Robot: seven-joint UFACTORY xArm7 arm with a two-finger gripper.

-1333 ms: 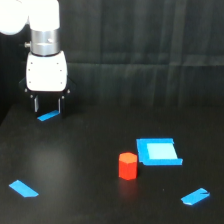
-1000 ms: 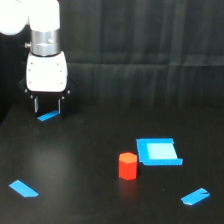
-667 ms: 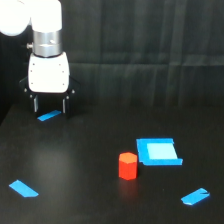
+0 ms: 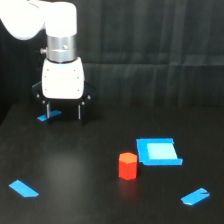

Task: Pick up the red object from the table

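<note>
The claw (image 4: 63,111) hangs at the far left of the scene, its two thin dark fingers (image 4: 79,111) pointing straight down and standing apart with nothing between them, so it is open and empty. The fingertips sit just above the table (image 4: 90,190), or at its surface; which of the two cannot be told. Above the fingers is a white, boxy housing, topped by a grey metal collar and the thick white arm (image 4: 50,20) that bends off toward the upper left.

Just behind the left finger, partly hidden by it, a small blue sliver (image 4: 48,116) lies flat on the black surface.

The red object (image 4: 127,165) stands upright well to the right of the claw and nearer to the camera, about mid-scene. It is a short orange-red block with faceted sides, clear of the claw. Just beside it on the right lies a blue square piece (image 4: 158,151), flat, with a paler centre; whether the two touch cannot be told.

Further out, a blue strip (image 4: 23,188) lies near the left edge at the front, and another blue strip (image 4: 195,196) lies near the front right.
</note>
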